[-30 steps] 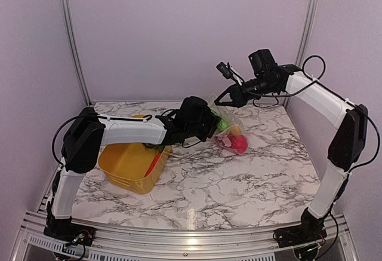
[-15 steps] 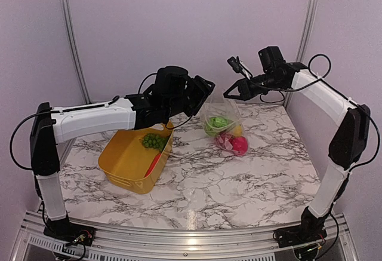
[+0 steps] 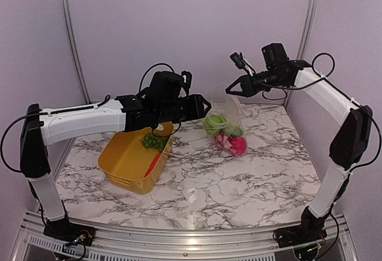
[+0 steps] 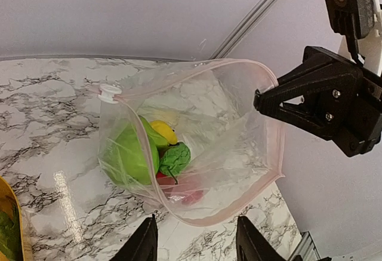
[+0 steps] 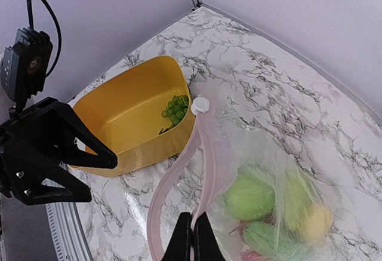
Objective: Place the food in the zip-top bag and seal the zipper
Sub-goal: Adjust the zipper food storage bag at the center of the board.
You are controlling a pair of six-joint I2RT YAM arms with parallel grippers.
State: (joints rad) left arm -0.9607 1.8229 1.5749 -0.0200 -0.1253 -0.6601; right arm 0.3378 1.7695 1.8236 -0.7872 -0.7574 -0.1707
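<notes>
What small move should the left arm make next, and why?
Probably lower the open, empty left gripper to the green grapes in the yellow bin: they are not yet bagged, and the right gripper holds the zip-top bag mouth open.

Bag (image 4: 239, 129) clear, zipper (image 5: 206, 153) pale pink. Food (image 4: 128, 153) green, yellow, red. Bin (image 3: 122, 160) yellow; grapes (image 3: 153, 141) green. Table (image 3: 239, 183) white marble, grey veins.

Yellow rectangular bin (image 3: 122, 164) on my marble-patterned table (image 3: 239, 183), left of centre, lilac walls (image 3: 191, 28) behind, aluminium post (image 3: 71, 34) in the far left corner
</notes>
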